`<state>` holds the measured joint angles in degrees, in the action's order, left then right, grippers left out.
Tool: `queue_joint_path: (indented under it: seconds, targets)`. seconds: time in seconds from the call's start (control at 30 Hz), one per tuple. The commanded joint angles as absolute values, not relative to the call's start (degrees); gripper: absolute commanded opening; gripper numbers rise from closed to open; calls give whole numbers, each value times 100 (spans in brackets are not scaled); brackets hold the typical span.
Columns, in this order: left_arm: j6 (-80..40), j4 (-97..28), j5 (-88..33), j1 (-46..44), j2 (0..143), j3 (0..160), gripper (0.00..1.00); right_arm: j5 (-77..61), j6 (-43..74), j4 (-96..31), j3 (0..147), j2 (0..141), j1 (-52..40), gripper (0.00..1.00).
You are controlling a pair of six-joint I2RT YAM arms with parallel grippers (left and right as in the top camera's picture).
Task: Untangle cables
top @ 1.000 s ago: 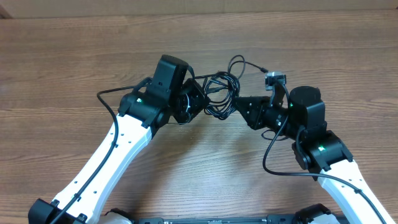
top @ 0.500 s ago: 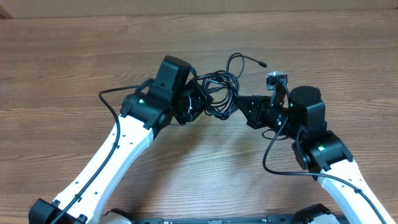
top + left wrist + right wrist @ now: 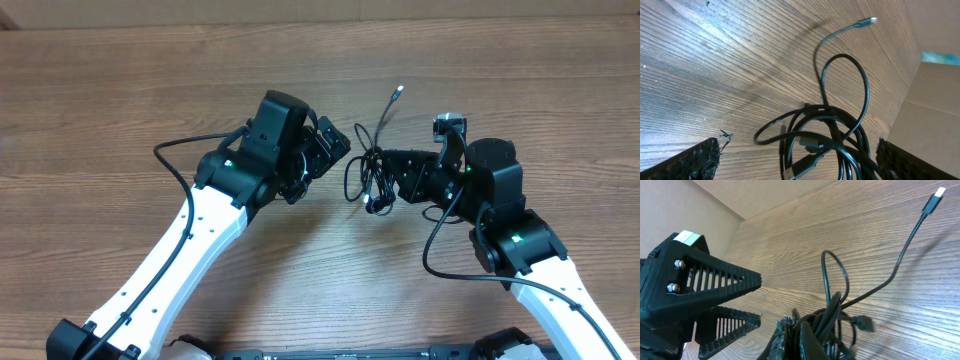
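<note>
Two grippers in play. Right gripper (image 3: 797, 340) is clamping thin black tangled cable bundle (image 3: 829, 315) between arms, over brown wooden table (image 3: 120, 80). Left gripper (image 3: 338, 150) is hovering just beside, jaws apart, empty. I'm planning: pinch one outer loop, draw apart slowly. Free tail (image 3: 906, 250) with silver plug (image 3: 939, 192) is pointing away, long axis slightly rightward.

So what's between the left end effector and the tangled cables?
Nothing, just bare wooden table. The overhead view shows a small gap between the open left end effector and the cables.
</note>
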<state>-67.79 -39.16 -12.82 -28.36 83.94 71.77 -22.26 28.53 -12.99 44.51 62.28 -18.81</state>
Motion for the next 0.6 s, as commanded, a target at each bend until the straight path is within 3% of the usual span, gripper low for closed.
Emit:
queue_joint_path:
  seconds: [0.0,0.33,0.57]
  targets:
    - [-6521,-3892,-1345,-2777,8324,7290,100,-2150,2884,-1227,4545,6206,-1900,4]
    - [-5548,-3900,-1994,-2788,8324,7290,100,-2440,2932,-661,4545,6206,-1900,4]
    - [-5686,-3859,-2467,-2786,8324,7290,100,-2582,3153,-261,4545,6206,-1900,4]
